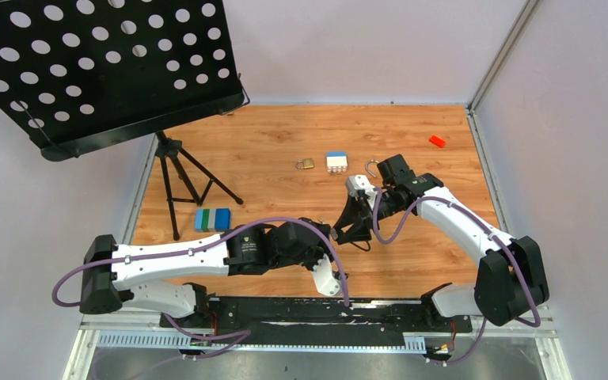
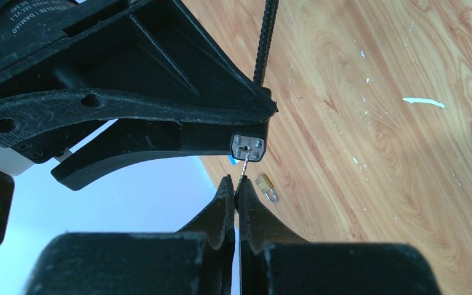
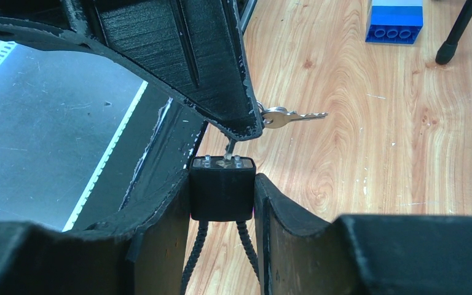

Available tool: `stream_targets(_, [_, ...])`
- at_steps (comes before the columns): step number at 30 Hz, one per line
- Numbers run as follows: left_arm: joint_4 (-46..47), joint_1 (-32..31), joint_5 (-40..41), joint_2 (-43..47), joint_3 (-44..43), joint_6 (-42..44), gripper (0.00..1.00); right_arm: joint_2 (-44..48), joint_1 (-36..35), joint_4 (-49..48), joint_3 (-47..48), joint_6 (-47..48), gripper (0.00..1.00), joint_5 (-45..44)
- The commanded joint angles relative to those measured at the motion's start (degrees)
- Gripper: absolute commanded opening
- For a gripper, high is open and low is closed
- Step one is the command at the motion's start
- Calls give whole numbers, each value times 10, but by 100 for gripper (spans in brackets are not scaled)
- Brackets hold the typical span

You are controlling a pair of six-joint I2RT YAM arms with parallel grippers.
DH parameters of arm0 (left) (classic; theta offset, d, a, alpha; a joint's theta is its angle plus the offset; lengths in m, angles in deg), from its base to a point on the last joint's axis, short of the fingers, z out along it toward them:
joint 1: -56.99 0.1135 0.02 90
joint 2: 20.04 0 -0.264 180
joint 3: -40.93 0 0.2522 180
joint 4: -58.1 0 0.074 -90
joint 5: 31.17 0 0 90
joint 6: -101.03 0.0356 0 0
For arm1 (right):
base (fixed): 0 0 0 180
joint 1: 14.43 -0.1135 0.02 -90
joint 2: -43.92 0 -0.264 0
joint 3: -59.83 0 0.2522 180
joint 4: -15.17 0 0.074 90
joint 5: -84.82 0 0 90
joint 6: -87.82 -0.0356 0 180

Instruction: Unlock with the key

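Left gripper [image 2: 236, 184]: fingers pressed together, pinching the key [image 2: 244, 165] at their tips | key tip seated in keyhole of black cable lock [image 3: 222, 203] | right gripper [image 3: 222, 179]: fingers clamp lock body between them | spare key [image 3: 294, 115] dangles beyond left fingertips

White print runs aslant on the round black motor housing [image 2: 27, 18], far up and left of the fingers [image 2: 224, 209] of the left gripper [image 2: 235, 184]. It reads "DAMIAO", with what looks like "DC24V" beneath it.

Wooden table [image 1: 277, 134] with brass padlock [image 1: 306, 164], blue-topped white brick [image 1: 336, 161], green-blue bricks [image 1: 212, 219], red block [image 1: 437, 141], tripod [image 1: 168, 150]
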State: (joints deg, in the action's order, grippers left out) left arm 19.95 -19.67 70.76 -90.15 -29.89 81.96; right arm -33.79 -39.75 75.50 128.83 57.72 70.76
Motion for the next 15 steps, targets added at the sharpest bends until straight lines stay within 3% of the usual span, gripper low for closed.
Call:
stream_targets(1, [19, 1, -14, 19, -11, -3, 0, -2, -1, -3, 28, 16, 0, 37])
stream_targets(15, [32, 1, 11, 1, -9, 10, 0, 0, -1, 1, 27, 20, 0, 40])
